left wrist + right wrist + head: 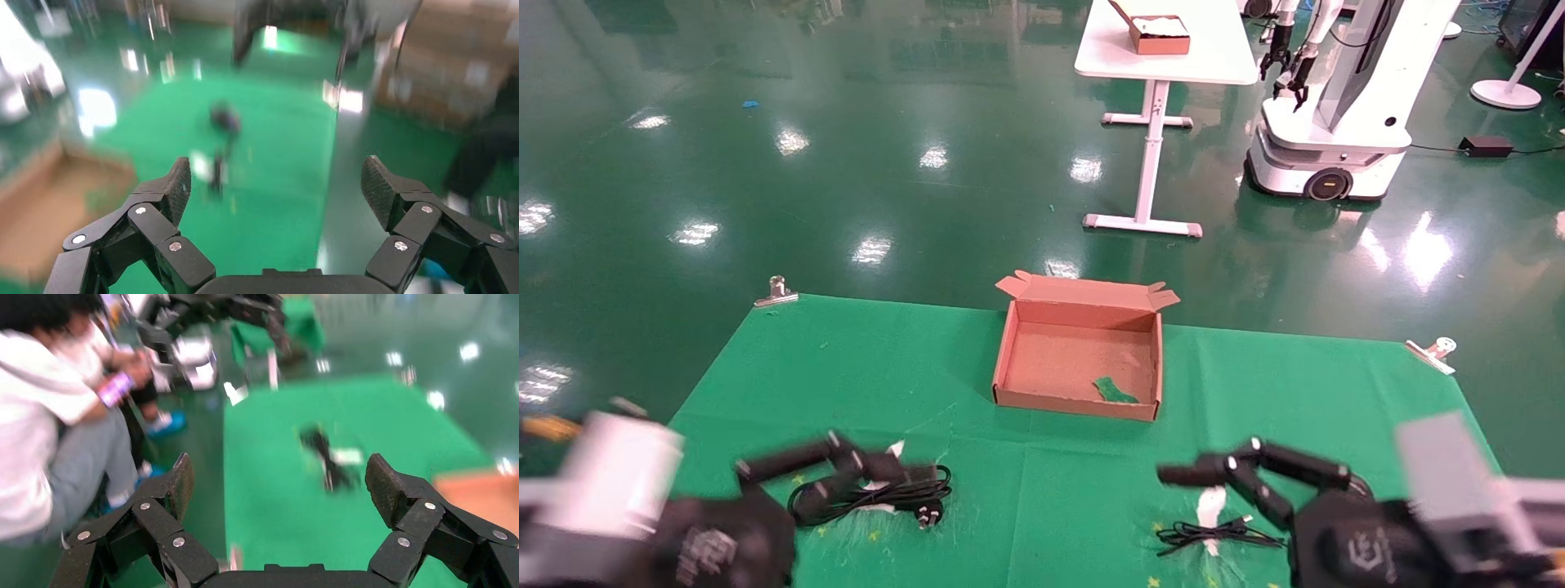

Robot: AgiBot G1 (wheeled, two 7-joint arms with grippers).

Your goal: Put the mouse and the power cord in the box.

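Nothing packed yet: the shallow brown cardboard box (1078, 356) at the green desk's far edge holds only a green scrap (1115, 390). My left gripper (789, 478) and right gripper (1214, 478) hover spread, empty. Looped thick black power cord (878, 494) lies near-left; thin black cable (1209, 535) near-right; mouse hidden.

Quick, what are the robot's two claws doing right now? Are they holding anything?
Left claw: open, holding nothing, above the power cord.
Right claw: open, holding nothing, near the thin cable.
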